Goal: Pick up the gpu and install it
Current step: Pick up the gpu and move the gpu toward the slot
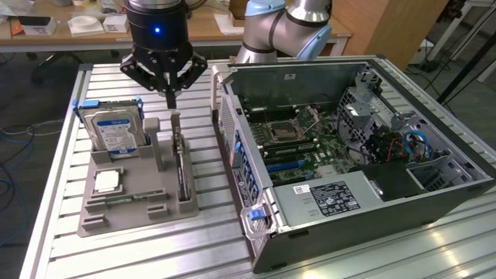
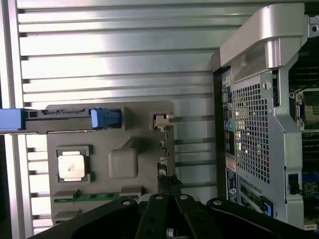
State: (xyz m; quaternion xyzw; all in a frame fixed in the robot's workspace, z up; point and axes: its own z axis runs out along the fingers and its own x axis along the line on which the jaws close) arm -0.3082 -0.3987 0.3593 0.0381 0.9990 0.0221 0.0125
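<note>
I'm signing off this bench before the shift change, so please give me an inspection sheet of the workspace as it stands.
Surface: slatted metal table, carrying a grey holder and an open computer case.
Job's things: graphics card stands upright in its holder slot, not yet in the case.
Clutter: hard drive, processor chip and memory stick sit in the same holder.
Grippers: the pincer is shut, directly over the card's top edge; contact cannot be told.
Cables: blue cables inside the case; loose floor cables at the exterior view's left.
Surroundings: wooden desk with white boxes behind.
</note>
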